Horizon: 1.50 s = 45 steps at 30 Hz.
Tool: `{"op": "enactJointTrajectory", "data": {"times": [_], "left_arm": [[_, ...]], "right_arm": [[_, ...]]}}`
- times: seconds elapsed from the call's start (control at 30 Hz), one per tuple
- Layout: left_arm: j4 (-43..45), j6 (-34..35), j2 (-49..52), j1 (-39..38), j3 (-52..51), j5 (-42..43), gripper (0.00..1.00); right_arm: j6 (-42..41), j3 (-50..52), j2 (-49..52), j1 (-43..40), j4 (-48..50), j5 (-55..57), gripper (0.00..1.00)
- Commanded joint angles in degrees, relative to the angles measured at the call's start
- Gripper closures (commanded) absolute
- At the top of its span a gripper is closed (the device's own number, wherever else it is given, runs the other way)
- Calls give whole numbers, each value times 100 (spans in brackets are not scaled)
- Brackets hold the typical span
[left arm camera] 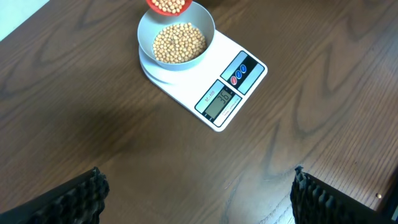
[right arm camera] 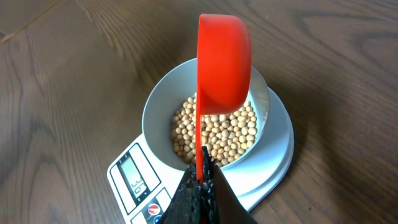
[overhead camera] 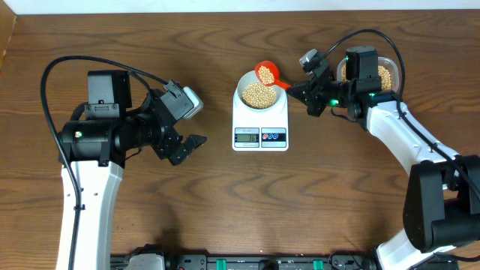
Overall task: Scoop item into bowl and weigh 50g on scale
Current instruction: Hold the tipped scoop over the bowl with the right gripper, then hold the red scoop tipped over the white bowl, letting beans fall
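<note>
A dark brown wood-grain desk (overhead camera: pixel 187 195) fills the overhead view. Near its middle a white scale (overhead camera: pixel 240 124) is set, and a pale bowl (overhead camera: pixel 241 88) is carried on it. The bowl is partly filled with tan beans (overhead camera: pixel 260 94). A red scoop (overhead camera: pixel 266 73), itself loaded with beans, is held over the bowl's far right rim by the right jaws, which are closed on its handle. Behind the right arm (overhead camera: pixel 397 127) a clear tub (overhead camera: pixel 395 67) of more beans is partly hidden. The left arm (overhead camera: pixel 112 135) is parked well apart from the scale, on its left, with the left jaws spread wide and nothing between them. In the left wrist view the desk (left arm camera: pixel 93 124) is seen with the scale (left arm camera: pixel 186 93) lying at an angle. The bowl (left arm camera: pixel 144 34) and its beans (left arm camera: pixel 179 42) are seen on the scale's far end, and the scoop (left arm camera: pixel 168 5) is cut off by the top edge. Digits are shown on the grey display (left arm camera: pixel 222 99), but they cannot be read with certainty. The two black fingertips (left arm camera: pixel 81 199) are seen only at the bottom corners, far apart and empty. In the right wrist view the scoop (right arm camera: pixel 224 62) is turned on edge above the bowl (right arm camera: pixel 155 106). Its thin handle is clamped in the closed right jaws at the bottom edge. The beans (right arm camera: pixel 217 137) are heaped in the bowl, and the scale (right arm camera: pixel 273 155) is seen beneath it.
</note>
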<state>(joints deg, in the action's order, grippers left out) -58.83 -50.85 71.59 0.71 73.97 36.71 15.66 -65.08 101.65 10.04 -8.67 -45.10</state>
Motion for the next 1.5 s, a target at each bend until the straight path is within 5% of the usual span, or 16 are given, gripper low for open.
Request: {"op": "enactJointTrajectory", "data": {"times": [0.0, 1.47], "left_arm": [[-26, 35, 42, 24, 79, -28, 4], [-26, 35, 42, 24, 79, -26, 4]], "right_arm": [[68, 28, 48, 46, 37, -24, 99], [-33, 24, 0, 46, 219, -39, 99]]}}
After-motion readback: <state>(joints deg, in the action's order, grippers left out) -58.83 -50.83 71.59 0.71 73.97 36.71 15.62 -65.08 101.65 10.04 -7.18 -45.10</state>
